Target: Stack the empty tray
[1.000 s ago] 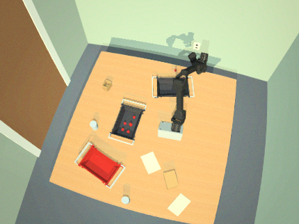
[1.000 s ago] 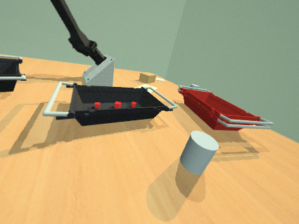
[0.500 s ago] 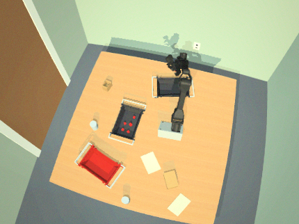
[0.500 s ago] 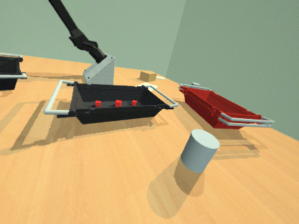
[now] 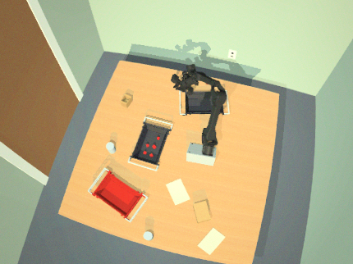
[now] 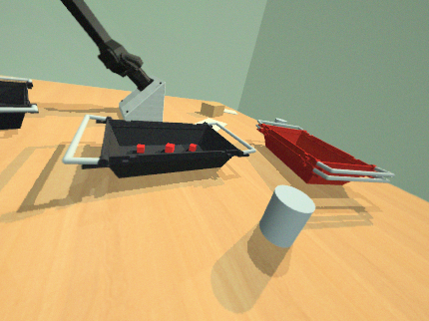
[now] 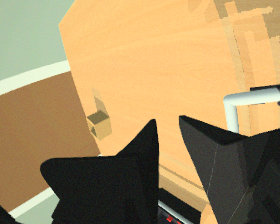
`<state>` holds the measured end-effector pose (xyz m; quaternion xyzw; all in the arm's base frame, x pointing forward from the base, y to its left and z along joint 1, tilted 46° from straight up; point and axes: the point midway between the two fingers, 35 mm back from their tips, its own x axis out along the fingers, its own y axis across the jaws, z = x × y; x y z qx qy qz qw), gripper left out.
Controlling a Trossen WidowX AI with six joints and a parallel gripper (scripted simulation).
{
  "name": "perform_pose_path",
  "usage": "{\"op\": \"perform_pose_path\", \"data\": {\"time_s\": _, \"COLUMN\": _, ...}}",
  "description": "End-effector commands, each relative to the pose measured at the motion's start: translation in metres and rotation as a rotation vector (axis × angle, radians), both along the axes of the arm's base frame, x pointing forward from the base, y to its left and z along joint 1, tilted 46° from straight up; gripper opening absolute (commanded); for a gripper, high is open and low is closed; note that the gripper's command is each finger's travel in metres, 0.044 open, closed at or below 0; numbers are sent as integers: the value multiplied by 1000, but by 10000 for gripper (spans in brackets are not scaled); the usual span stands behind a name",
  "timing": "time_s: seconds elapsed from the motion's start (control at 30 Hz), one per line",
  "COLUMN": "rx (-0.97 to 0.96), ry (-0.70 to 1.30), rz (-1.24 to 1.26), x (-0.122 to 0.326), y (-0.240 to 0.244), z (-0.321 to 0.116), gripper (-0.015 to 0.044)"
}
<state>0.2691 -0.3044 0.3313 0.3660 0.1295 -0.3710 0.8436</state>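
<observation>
The loaded black tray (image 5: 141,143) (image 6: 165,166) stands mid-table with several red blocks inside. Its back bar (image 5: 159,123) (image 6: 75,139) and front bar (image 5: 143,164) (image 6: 239,140) both stick out beyond its ends. Part of this tray shows at the bottom of the wrist view. The empty black tray (image 5: 199,102) (image 6: 12,94) lies behind it, near the table's back edge, partly hidden under the arm. One of its bars (image 7: 255,96) shows at the right of the wrist view. My gripper (image 5: 176,83) (image 7: 166,122) is raised beside the empty tray's left end, nearly closed, with only a narrow gap and nothing between its fingertips.
A red tray (image 5: 119,193) (image 6: 331,169) with wire bars stands front left. Two pale cylinders (image 5: 111,147) (image 5: 148,235), a small tan box (image 5: 126,101) (image 7: 100,126), a tan block (image 5: 202,211) and two white sheets (image 5: 177,191) (image 5: 211,241) lie around. My base (image 5: 200,157) is right of the loaded tray.
</observation>
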Motion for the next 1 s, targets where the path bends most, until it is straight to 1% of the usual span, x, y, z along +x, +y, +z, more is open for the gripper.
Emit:
{"op": "perform_pose_path", "data": {"time_s": 0.0, "rx": 5, "ry": 270, "rz": 90, "x": 36, "y": 31, "z": -55, "gripper": 87}}
{"op": "perform_pose_path", "data": {"time_s": 0.13, "rx": -38, "ry": 567, "rz": 178, "x": 58, "y": 64, "z": -104, "gripper": 87}}
{"op": "perform_pose_path", "data": {"time_s": 0.23, "rx": -115, "ry": 806, "rz": 264, "x": 68, "y": 94, "z": -134, "gripper": 87}}
{"op": "perform_pose_path", "data": {"time_s": 0.37, "rx": -282, "ry": 1127, "rz": 397, "x": 76, "y": 135, "z": -163, "gripper": 87}}
{"op": "perform_pose_path", "data": {"time_s": 0.5, "rx": -509, "ry": 1416, "rz": 527, "x": 82, "y": 174, "z": -177, "gripper": 87}}
{"op": "perform_pose_path", "data": {"time_s": 0.57, "rx": -552, "ry": 1461, "rz": 548, "x": 83, "y": 180, "z": -178, "gripper": 87}}
{"op": "perform_pose_path", "data": {"time_s": 0.97, "rx": -552, "ry": 1461, "rz": 548, "x": 83, "y": 180, "z": -178, "gripper": 87}}
